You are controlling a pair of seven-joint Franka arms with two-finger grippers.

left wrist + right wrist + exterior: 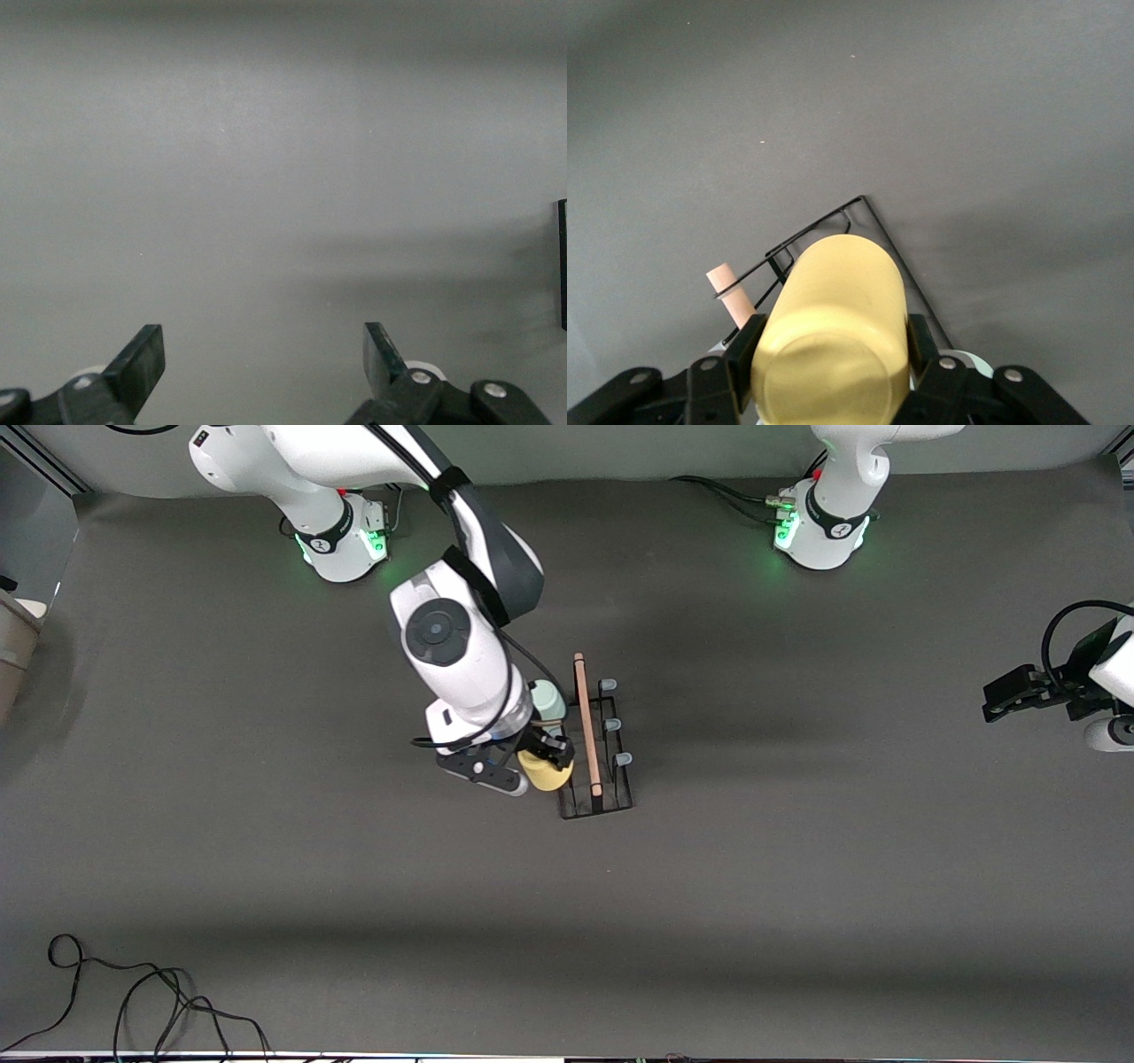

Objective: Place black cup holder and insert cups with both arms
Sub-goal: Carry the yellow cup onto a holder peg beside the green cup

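The black cup holder (595, 737) stands mid-table, its wooden rod (586, 722) running along the top and three blue-tipped pegs (611, 724) bare on the left arm's side. My right gripper (549, 760) is shut on the yellow cup (543, 772), holding it tilted against the rack's side toward the right arm, at the end nearer the front camera. In the right wrist view the yellow cup (833, 323) fills the fingers, with the rack's wire (873, 221) and the rod's end (731, 292) just past it. A mint cup (547, 700) sits on the rack farther back. My left gripper (1005, 695) (264, 354) waits open at the left arm's end of the table.
Loose black cables (133, 1001) lie by the table's edge nearest the front camera, at the right arm's end. A beige object (13, 638) shows at that end's edge. The two green-lit bases (350, 536) (819, 531) stand along the back.
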